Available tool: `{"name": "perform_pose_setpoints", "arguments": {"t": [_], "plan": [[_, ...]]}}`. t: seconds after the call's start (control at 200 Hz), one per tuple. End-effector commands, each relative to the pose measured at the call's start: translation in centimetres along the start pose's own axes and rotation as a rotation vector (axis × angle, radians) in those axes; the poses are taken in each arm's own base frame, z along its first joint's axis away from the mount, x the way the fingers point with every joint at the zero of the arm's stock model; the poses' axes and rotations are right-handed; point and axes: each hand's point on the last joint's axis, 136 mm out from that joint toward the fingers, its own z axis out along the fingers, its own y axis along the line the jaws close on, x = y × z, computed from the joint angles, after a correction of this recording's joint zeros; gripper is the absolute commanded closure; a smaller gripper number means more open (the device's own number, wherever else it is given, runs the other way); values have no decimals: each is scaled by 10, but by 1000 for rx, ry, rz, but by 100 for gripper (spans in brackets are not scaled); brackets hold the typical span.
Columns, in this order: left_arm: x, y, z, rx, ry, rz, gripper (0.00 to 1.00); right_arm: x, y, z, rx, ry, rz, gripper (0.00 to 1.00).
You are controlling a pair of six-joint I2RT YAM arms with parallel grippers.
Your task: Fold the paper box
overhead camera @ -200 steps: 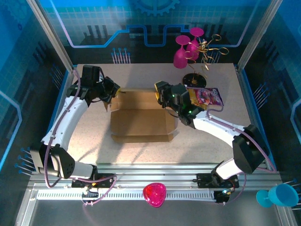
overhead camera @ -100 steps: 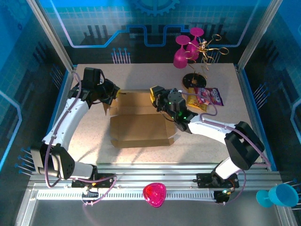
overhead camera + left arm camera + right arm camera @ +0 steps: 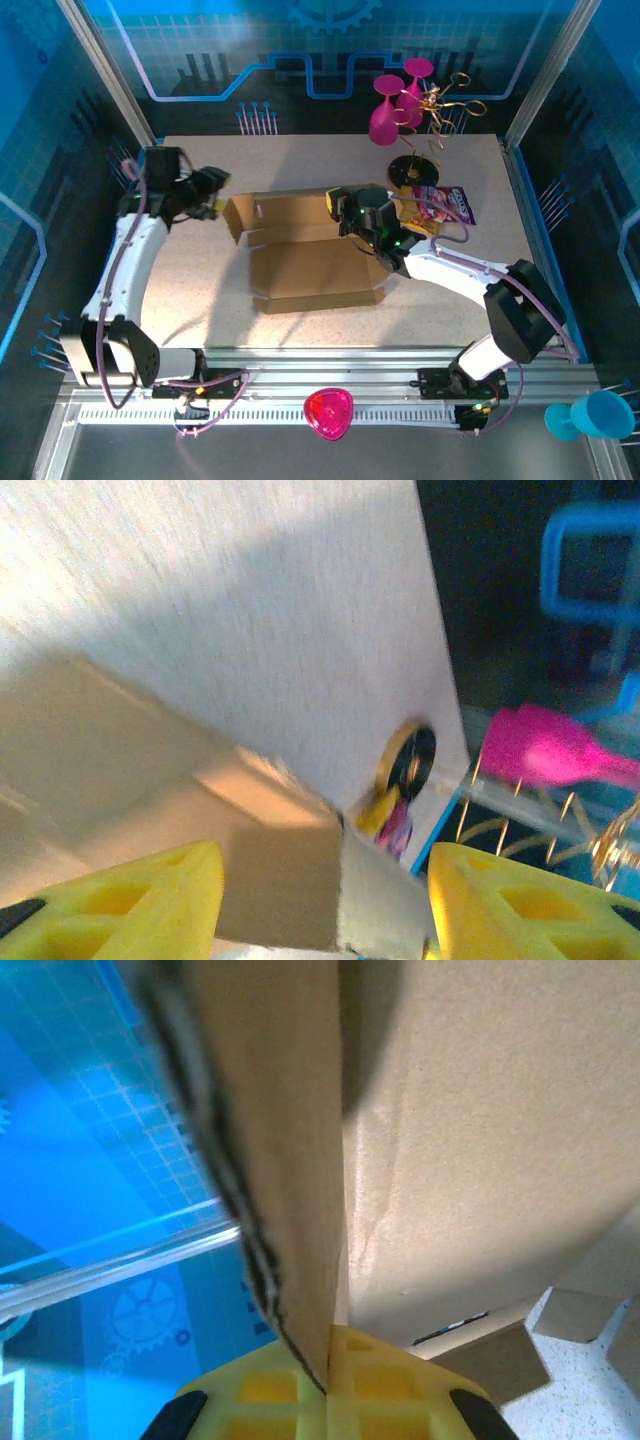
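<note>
The paper box [image 3: 310,262] lies open in the middle of the table [image 3: 200,290], with its base flat and its far wall standing up; the right claw [image 3: 345,210] is clamped on the top edge of this wall, a little right of its middle, and in the right wrist view the yellow fingers [image 3: 250,1390] pinch the thin cardboard edge between them; I judge that this grip holds the wall upright and prevents the box from sliding. The left claw [image 3: 213,193] hangs just beside the left side flap, with its fingers apart and nothing in them; so it seems free to push that flap inward, which is probably the next fold.
</note>
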Motion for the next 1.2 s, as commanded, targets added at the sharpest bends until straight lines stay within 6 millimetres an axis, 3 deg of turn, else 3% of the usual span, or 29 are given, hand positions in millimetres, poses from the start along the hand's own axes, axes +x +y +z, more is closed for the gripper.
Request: {"name": "perform_pose_setpoints", "arguments": {"t": [0.0,0.085,0.19,0.255,0.33,0.465,0.71,0.841,1.196], "plan": [[-31,41,-30,-55,-88,-31,47,-5,36,-17,-50,-20,28,100],[-41,75,-19,-105,-87,-85,55,-6,41,-22,-53,-25,46,100],[-32,109,19,-119,2,-159,72,-5,51,-27,-67,-23,61,100],[-28,125,38,-113,40,-186,82,-5,51,-30,-47,-29,65,100],[-25,136,56,-95,76,-202,85,-5,58,-33,-54,-31,74,100],[-18,128,84,-10,152,-192,85,-4,68,-39,-59,-36,85,100],[19,120,137,59,305,-173,91,-6,66,-34,-56,-35,104,100],[28,124,143,87,319,-196,94,-9,67,-29,-65,-36,117,100],[52,102,147,280,368,-209,89,-13,61,-18,-57,-27,141,100]]}}
